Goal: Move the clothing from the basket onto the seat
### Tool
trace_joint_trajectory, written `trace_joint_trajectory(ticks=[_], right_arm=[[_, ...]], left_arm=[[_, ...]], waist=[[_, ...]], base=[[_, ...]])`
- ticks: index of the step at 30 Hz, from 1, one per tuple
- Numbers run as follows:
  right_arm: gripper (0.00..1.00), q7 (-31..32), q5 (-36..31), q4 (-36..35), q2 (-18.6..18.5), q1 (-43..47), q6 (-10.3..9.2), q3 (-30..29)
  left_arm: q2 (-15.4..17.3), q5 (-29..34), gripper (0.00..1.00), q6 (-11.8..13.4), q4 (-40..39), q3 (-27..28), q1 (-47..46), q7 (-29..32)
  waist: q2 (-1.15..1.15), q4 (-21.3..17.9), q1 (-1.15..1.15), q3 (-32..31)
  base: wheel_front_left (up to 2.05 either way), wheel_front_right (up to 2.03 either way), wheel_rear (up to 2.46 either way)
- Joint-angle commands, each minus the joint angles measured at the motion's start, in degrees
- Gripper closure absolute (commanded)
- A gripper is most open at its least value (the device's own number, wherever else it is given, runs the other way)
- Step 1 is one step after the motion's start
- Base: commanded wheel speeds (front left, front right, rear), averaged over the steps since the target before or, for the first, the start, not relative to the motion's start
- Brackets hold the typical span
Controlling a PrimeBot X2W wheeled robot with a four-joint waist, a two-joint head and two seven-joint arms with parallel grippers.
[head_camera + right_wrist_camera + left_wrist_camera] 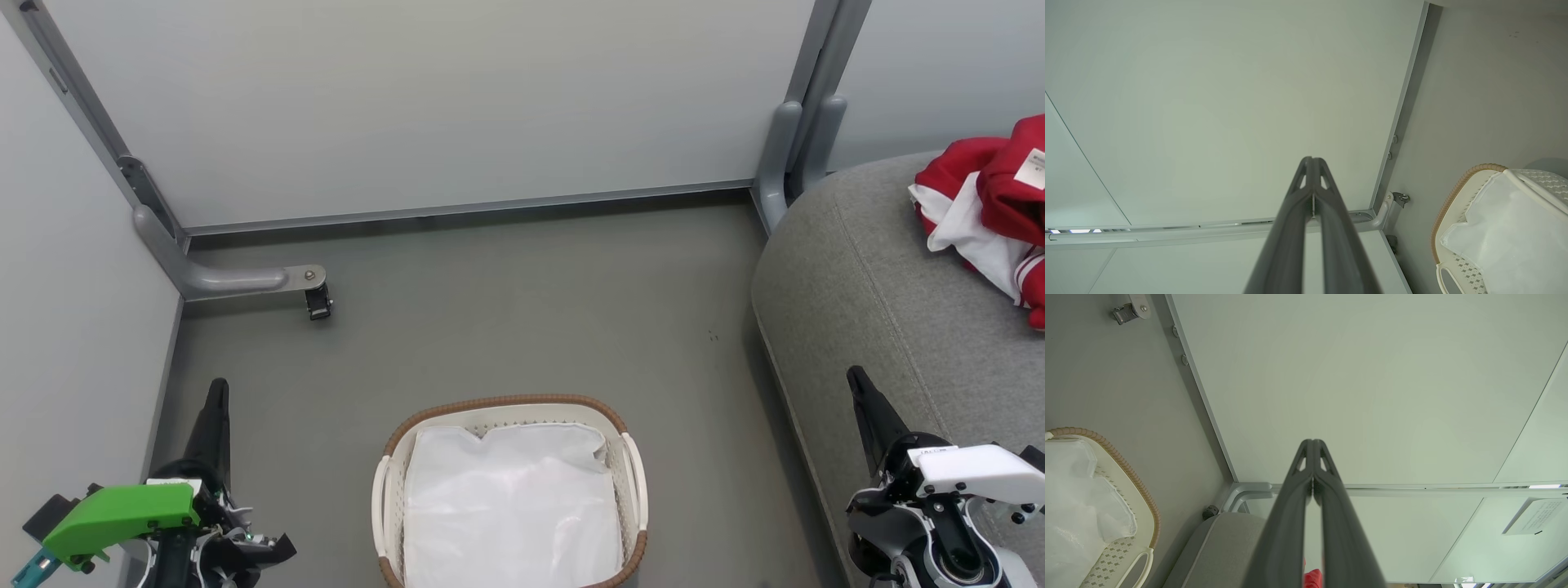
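The red clothing [992, 204] with white trim lies bunched on the grey seat [865, 278] at the right edge of the head view; a red scrap [1312, 579] peeks between my left fingers in the left wrist view. The oval white basket [630, 465] with its brown woven rim stands on the floor at bottom centre and holds just its white liner cloth [510, 506]. My left gripper [217, 388] is shut at lower left, away from the basket. My right gripper [856, 376] is shut at lower right, over the seat's front edge. Both wrist views show the tips [1313, 443] [1312, 160] pressed together with nothing between them.
White partition panels [424, 106] close off the back and left. A grey metal foot with a small caster [317, 302] juts onto the grey floor [522, 310] at left. Another grey post [784, 147] stands by the seat's back corner.
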Motion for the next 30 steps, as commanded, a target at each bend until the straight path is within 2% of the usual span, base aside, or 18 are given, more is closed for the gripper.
trace_joint_trajectory(ticks=[1,30], right_arm=[[1.0,0.2,0.2,-0.3,-0.3,-0.2,-0.03,-0.1],[1.0,0.2,0.2,-0.3,-0.3,-0.2,-0.03,-0.1]], left_arm=[[0.0,-0.2,1.0,-0.3,-0.1,0.1,-0.6,0.2],[0.0,-0.2,1.0,-0.3,-0.1,0.1,-0.6,0.2]], waist=[[0.0,0.0,0.0,0.0],[0.0,0.0,0.0,0.0]], base=[[0.0,0.0,0.0],[0.0,0.0,0.0]])
